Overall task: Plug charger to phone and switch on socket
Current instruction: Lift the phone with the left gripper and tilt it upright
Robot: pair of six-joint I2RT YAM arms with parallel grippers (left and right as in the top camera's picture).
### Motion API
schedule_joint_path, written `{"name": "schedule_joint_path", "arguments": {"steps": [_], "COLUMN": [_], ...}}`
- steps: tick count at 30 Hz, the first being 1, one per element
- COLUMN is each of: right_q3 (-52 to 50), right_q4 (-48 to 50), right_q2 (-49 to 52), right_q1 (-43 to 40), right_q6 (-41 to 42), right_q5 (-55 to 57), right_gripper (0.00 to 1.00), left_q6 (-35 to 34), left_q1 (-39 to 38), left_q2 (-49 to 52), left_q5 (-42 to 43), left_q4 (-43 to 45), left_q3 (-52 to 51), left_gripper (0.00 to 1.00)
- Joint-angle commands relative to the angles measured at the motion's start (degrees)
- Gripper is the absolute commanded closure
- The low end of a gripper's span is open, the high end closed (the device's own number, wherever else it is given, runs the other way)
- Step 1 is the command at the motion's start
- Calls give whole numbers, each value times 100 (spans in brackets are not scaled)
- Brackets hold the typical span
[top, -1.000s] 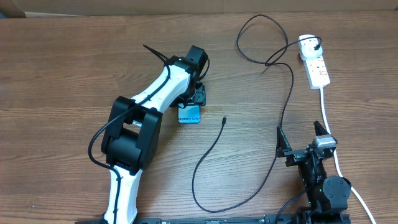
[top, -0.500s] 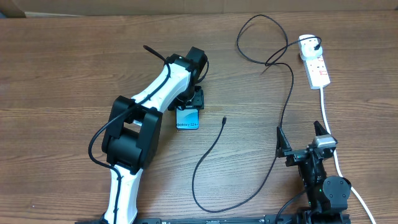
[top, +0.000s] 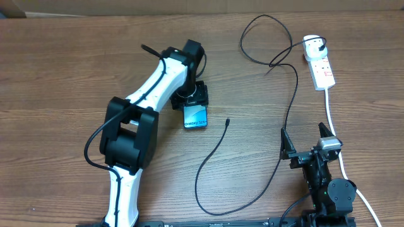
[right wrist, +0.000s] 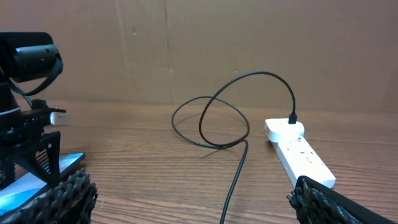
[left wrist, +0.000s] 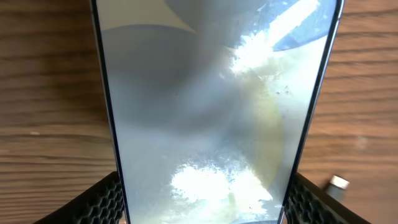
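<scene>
- Well, the wooden table (top: 63,63) took up the whole scene, its brown grain running side to side.
- Next in size, the left arm (top: 151,88), white with black joints, reached from the near edge up to the middle of the table.
- At its end, the left gripper (top: 193,98) was clasped on the phone. In the left wrist view its fingers (left wrist: 102,199) pressed against both long edges.
- Over at the near right, the right gripper (top: 305,142) pointed away from the table's front edge. Its jaws were spread wide with nothing between them.
- From there the charger (top: 293,94) sprawled across the right half of the table. It looped near the far edge, ran down past the right gripper and curved back toward the middle.
- Close to the far right corner lay the socket (top: 322,68), a white strip with red markings.
- Its white cord (top: 334,142) trailed down toward the near edge, just beside the right gripper.
- Near the centre, the phone (top: 196,117) faced up, its blue screen reading "Galaxy S24". I could not tell whether it rested on the wood or was held slightly above it.
- Smaller again, the black plug (top: 322,44) sat in the far end of the socket.
- Lastly, the connector tip (top: 226,121) lay on the bare wood just right of the phone, not touching it.
</scene>
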Motion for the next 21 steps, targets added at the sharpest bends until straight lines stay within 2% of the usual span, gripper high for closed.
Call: {"name": "schedule_joint_path", "arguments": {"steps": [1, 7, 11, 16, 21], "right_q3": [-59, -59, -59, -59, -59], "right_q4": [20, 20, 20, 20, 20], "right_q2": [-42, -42, -42, -42, -42], "right_q1": [-15, -15, -15, -15, -15], "right_q6": [-24, -24, -24, -24, -24], "right_q5": [37, 37, 37, 39, 37], "right_gripper": [0, 0, 0, 0, 0], "left_q6": [-44, -42, -44, -179, -1045], "left_q1": [310, 719, 887, 1049, 1172], "left_q2": [37, 37, 39, 39, 39], "left_q5": [1445, 2898, 3488, 4817, 5834], "left_q4": [-24, -22, -24, 4, 85], "left_q3": [205, 205, 205, 205, 205], "left_gripper": [36, 37, 36, 36, 34]}}
